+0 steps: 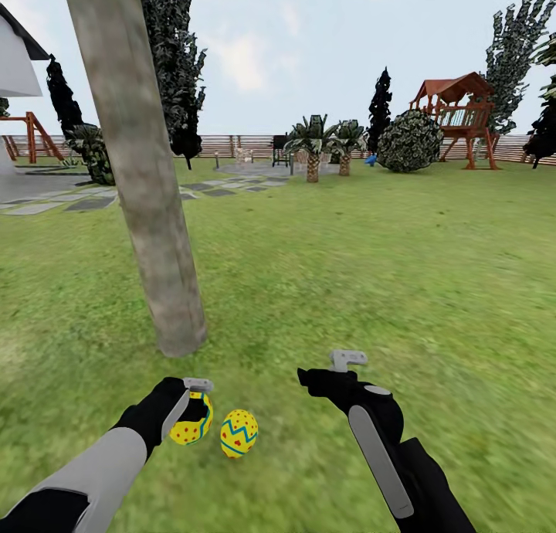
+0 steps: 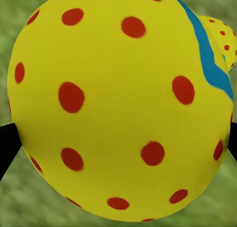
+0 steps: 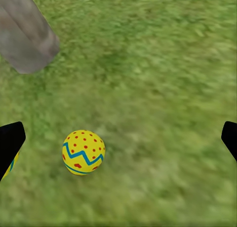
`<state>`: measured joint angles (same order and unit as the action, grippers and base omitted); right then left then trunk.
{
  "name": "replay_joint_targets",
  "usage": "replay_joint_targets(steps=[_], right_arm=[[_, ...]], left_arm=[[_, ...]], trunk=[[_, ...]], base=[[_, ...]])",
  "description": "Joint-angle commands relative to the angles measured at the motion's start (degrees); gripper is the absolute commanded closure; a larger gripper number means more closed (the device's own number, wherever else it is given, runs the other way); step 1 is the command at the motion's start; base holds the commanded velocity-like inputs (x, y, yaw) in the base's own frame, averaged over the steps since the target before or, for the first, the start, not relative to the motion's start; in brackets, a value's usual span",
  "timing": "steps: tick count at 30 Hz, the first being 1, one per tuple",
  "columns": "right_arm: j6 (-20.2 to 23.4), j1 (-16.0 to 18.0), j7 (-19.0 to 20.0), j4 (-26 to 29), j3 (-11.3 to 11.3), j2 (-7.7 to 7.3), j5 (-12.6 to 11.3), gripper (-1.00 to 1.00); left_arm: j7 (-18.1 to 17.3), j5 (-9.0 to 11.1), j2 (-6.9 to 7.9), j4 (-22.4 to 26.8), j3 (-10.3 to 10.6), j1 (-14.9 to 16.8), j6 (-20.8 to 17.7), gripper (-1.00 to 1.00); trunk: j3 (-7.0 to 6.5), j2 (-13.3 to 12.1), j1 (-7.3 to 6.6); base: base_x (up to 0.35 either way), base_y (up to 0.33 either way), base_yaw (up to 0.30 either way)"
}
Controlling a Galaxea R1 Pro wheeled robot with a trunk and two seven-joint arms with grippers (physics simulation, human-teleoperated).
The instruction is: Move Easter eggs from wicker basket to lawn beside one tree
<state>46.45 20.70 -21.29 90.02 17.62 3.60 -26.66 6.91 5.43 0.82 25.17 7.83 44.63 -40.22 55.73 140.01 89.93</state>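
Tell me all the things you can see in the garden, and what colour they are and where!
Easter eggs: 2, yellow with red dots and a blue-green zigzag; one lying on the grass near the tree, one held in the left gripper just beside it.
Tree: 1, pale grey-brown leaning trunk, rising from the lawn just beyond the eggs.
Lawn: 1, mottled green, all around.
Stepping-stone path: 1, grey, far left.
Palms: 2, short, green, by the fence.
Playset: 1, red-brown wood, far right.
Fence: 1, brown slats, along the back.
House: 1, white, far left edge.
Left gripper: 1, black, closed around an egg.
Right gripper: 1, black, open, empty, above the grass.
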Motion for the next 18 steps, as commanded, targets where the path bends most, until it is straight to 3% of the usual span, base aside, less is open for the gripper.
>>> replay_joint_targets(steps=[1, 10, 18], right_arm=[[0.11, 0.04, -0.59, 0.03, 0.05, 0.00, -0.59, -1.00], [0.13, 0.04, -0.59, 0.04, 0.05, 0.00, -0.58, -1.00], [0.07, 0.04, -0.59, 0.05, 0.05, 0.00, -0.50, -1.00]], left_arm=[[0.48, 0.56, 0.06, 0.11, 0.44, 0.02, -0.25, 1.00], [0.46, 0.62, 0.15, 0.14, 0.27, 0.02, -0.17, 1.00], [0.47, 0.55, 0.49, 0.14, 0.26, 0.02, 0.53, 1.00]], trunk=[[0.06, 0.02, -0.01], [1.49, 3.23, 1.75], [3.27, 3.34, 1.95]], base=[[0.000, 0.000, 0.000], [0.000, 0.000, 0.000], [0.000, 0.000, 0.000]])
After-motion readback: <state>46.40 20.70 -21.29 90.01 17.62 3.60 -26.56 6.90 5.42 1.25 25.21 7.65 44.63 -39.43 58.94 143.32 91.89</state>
